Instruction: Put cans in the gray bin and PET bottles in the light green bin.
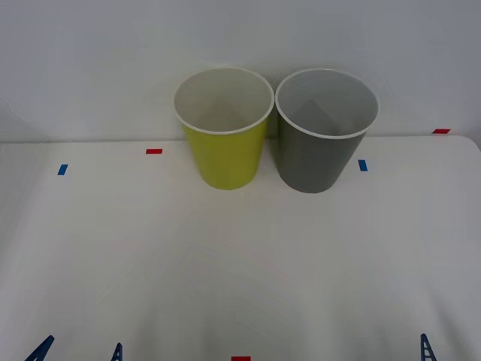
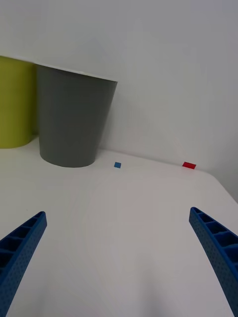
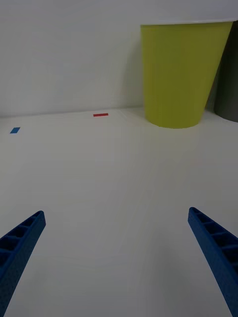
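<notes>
Both grippers, left (image 3: 117,257) and right (image 2: 118,257), hover low, fingers apart and empty. Light green bin (image 1: 224,128) and gray bin (image 1: 325,131) stand touching at the worktop's (image 1: 225,271) far edge. Sorting looks finished or awaiting items.

My front camera looks down and forward across the white table (image 1: 240,263). Both low wrist cameras face the round tapered yellow-green bin (image 3: 181,74) and the matching dark gray bin (image 2: 74,119), shared by all three views.

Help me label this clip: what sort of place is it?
Probably a robot test bench: a plain white table against a bare wall, red and blue tape marks, and two bins, light green bin and gray bin.
</notes>
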`<action>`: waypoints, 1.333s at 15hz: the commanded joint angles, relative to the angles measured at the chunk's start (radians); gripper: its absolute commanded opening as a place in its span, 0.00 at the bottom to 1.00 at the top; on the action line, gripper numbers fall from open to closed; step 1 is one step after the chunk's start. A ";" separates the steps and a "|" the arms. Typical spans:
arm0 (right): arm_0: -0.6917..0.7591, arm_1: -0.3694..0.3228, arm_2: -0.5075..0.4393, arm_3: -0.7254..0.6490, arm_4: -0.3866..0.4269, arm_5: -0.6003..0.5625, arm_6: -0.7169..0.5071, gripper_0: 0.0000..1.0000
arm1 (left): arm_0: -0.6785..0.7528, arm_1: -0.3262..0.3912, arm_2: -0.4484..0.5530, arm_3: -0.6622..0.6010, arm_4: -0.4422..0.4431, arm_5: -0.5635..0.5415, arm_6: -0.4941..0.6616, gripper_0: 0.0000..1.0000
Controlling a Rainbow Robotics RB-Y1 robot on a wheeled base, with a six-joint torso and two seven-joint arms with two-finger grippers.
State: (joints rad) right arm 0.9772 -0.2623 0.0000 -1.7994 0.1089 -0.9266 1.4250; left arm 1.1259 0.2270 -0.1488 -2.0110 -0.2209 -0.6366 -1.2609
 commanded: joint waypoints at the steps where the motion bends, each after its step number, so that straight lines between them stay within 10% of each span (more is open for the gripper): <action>1: 0.000 0.000 0.000 0.000 0.000 0.000 0.000 1.00 | 0.000 0.000 0.000 0.000 0.000 0.000 0.000 1.00; 20: 0.000 0.000 0.000 0.000 0.000 0.000 0.000 1.00 | 0.000 0.000 0.000 0.000 0.000 0.000 0.000 1.00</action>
State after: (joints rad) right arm 0.9771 -0.2623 0.0000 -1.7994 0.1089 -0.9266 1.4251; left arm 1.1259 0.2270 -0.1488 -2.0110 -0.2209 -0.6366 -1.2609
